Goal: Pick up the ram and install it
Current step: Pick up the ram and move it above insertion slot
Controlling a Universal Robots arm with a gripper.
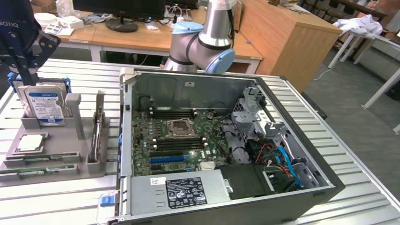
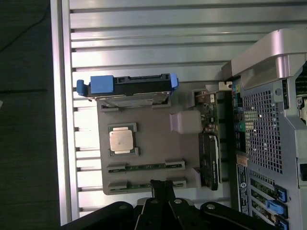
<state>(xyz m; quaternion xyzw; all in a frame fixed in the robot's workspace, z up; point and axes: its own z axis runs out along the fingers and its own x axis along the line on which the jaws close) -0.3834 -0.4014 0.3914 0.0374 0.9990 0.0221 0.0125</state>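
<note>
- Ram (image 1: 47, 160): you have a long, thin green circuit-board stick standing on its long edge in a slot near the front edge of the grey tray (image 1: 78, 166). A second ram stick (image 1: 37, 173) stands parallel just beside it, in the outermost slot.
- Claw (image 2: 163, 188): black, jointed metal. In the exterior view it hangs above the tray's far end, over the hard drive (image 1: 42, 105) and well apart from both sticks. It is clenched, with nothing in it.
- Tray: matte grey moulded plastic with raised clips. It also carries a square CPU chip (image 1: 31, 141) with a dull metal lid, lying flat. The silver, blue-labelled hard drive stands upright in a blue-tipped bracket, and a dark card (image 1: 97, 133) stands on edge.
- Computer case (image 1: 312, 185): grey sheet metal, lying on its side with the panel off, at the exterior view's right of the tray. Inside is a green motherboard (image 1: 159, 140) with a square socket (image 1: 178, 126) and black memory slots (image 1: 178, 114) flanking it.
- Worktop (image 1: 56, 199): pale ribbed aluminium slats.
- Room: the arm (image 1: 203, 44), silver with pale blue caps, rises behind the case. Beyond it you see wooden desks (image 1: 287, 37) and a grey floor (image 1: 368, 136).
</note>
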